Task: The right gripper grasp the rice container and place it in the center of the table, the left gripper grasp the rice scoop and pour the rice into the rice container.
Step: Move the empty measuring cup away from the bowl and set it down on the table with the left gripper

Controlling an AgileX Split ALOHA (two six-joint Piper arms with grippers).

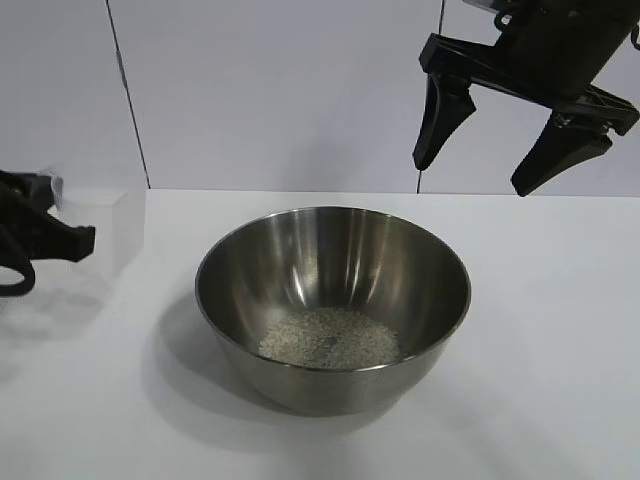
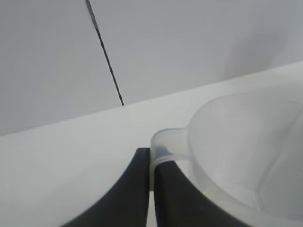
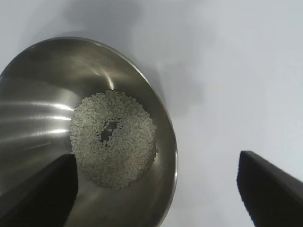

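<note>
exterior view gives you the bowl (image 1: 333,300) sitting upright near the middle of the table (image 1: 560,360), with the rice (image 1: 330,338) lying as a flat pale patch on its bottom; your right gripper (image 1: 490,160) hangs above and behind the bowl's right side, well clear of the rim, fingers (image 1: 436,125) spread wide and holding nothing; your left gripper (image 1: 70,240) sits at the far left edge of that view, held above the table and well apart from the bowl, and the scoop (image 1: 105,235) shows there only as a faint clear shape just ahead of it.

left wrist view settles the grip for you; the two dark fingers (image 2: 170,198) are pressed together on the scoop's (image 2: 246,151) small handle tab, with the frosted cup standing out beyond them over the white table (image 2: 57,161); you can see no grains inside the part of the cup that shows.

right wrist view looks down into the bowl (image 3: 142,90); the rice (image 3: 113,139) forms a round layer with a small bare spot at its centre; the two fingertips (image 3: 270,184) sit far apart, one over the bowl's inside, the other over bare table (image 3: 236,71) beside the rim.
</note>
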